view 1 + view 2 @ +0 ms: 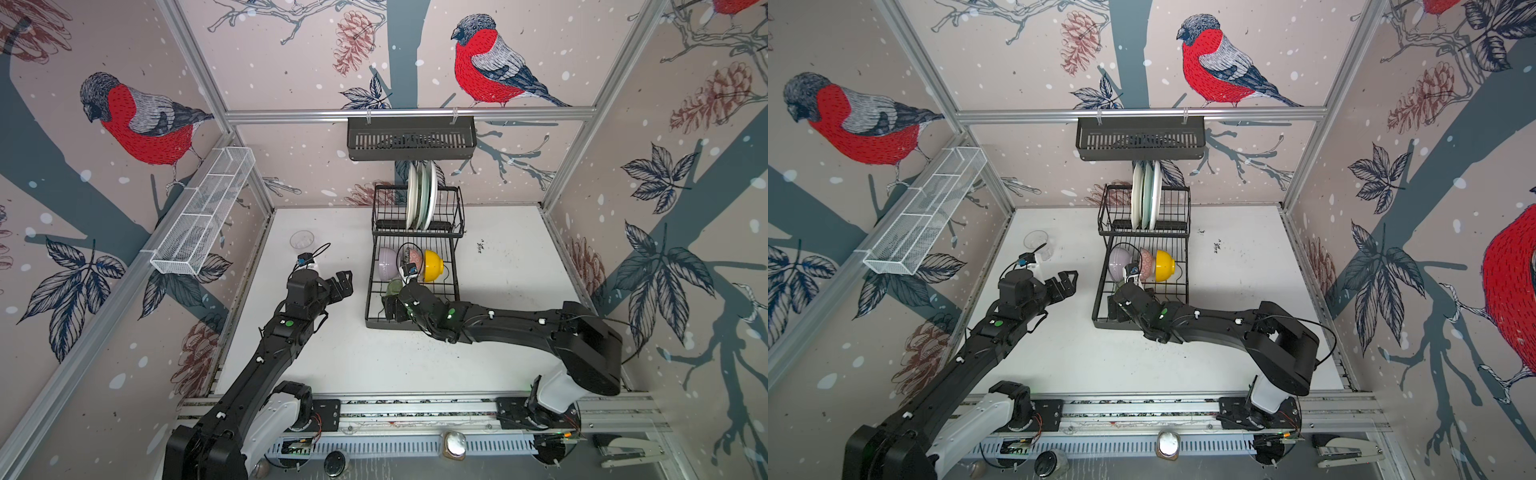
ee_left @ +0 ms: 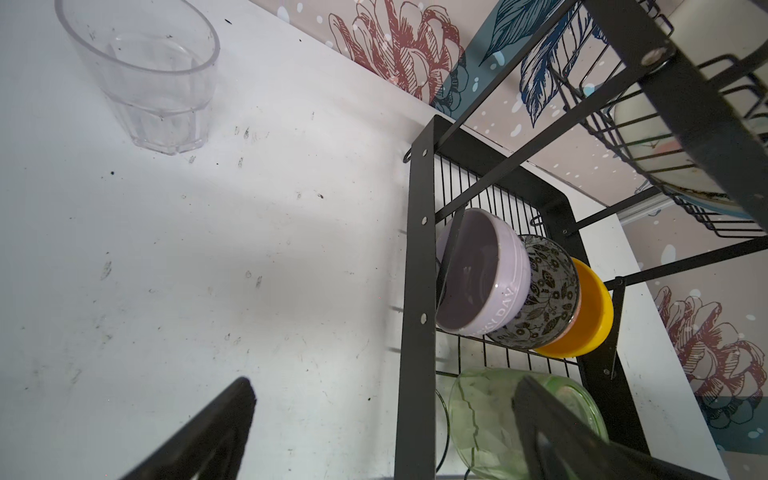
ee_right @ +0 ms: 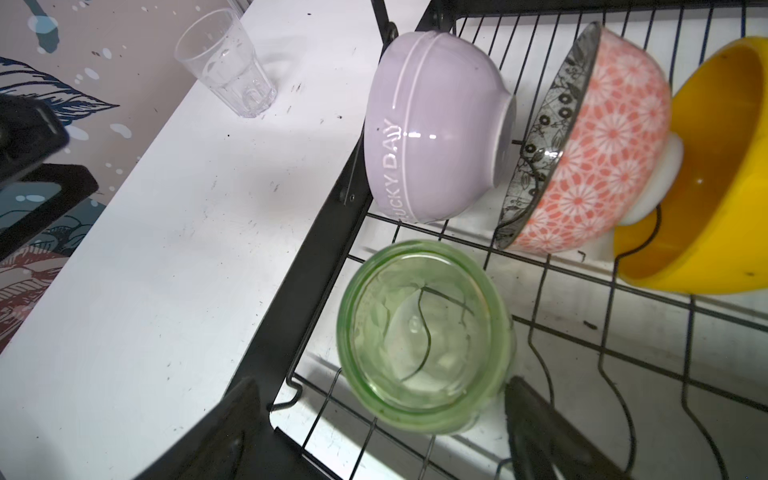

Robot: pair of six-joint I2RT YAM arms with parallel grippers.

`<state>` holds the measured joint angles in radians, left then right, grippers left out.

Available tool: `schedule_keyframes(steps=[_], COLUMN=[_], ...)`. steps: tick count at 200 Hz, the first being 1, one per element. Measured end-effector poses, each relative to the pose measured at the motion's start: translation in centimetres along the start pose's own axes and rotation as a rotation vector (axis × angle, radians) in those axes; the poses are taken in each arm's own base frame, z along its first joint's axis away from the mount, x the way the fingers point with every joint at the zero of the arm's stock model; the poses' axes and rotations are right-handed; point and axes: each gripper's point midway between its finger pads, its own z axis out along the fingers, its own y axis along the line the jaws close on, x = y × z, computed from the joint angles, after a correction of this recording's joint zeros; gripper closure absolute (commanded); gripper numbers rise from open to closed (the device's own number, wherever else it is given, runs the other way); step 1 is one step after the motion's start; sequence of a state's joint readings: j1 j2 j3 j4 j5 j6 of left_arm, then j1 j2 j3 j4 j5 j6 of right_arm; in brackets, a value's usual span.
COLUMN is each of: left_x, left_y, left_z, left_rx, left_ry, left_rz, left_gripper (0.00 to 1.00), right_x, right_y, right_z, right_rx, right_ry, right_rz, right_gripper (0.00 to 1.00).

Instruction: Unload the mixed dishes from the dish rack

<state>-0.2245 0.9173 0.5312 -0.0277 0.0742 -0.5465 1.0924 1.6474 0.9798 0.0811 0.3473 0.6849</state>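
The black two-tier dish rack stands mid-table. Three plates stand upright on its top tier. On the lower tier the lilac bowl, pink-patterned bowl and yellow bowl lean on edge in a row. A green glass stands in the rack's front left corner. My right gripper is open, one finger on each side of the glass, with gaps showing. My left gripper is open and empty beside the rack's left side. A clear glass stands upright on the table at far left.
A long black slotted basket hangs on the back rail just above the plates. A long white mesh basket hangs on the left wall. The arms' mounting rail runs along the front edge. Patterned walls close three sides.
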Motion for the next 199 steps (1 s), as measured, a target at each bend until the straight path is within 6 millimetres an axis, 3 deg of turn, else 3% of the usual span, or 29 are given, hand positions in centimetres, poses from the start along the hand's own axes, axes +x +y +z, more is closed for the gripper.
schedule_keyframes(steps=[60,126,151,170,199], left_x=[0.9,1.7,1.7,1.5,1.7], left_y=[-0.1,-0.5,-0.7,-0.9,-1.0], left_z=[0.4,0.6,0.7,0.7,0.7], left_rx=[0.032,0.067,0.077,0.088,0.1], left_ry=[0.014,0.04,0.039,0.03,0.037], left_rz=[0.005,0.004,0.005,0.006,0.006], left_gripper=[0.03,0.03,0.03,0.03,0.03], right_x=[0.3,0.7,0.6,0.6,-0.5], right_y=[-2.4,-2.3,-2.7,-3.0,-3.3], right_z=[1.8,3.4,3.7,4.0,4.4], right_rx=[0.138,0.162,0.177,0.187,0.194], right_ry=[-0.014,-0.001,-0.007,-0.007,-0.042], right_rz=[0.046,0.042,0.051,0.068,0.086], right_gripper=[0.06,0.06,0.12,0.27,0.29])
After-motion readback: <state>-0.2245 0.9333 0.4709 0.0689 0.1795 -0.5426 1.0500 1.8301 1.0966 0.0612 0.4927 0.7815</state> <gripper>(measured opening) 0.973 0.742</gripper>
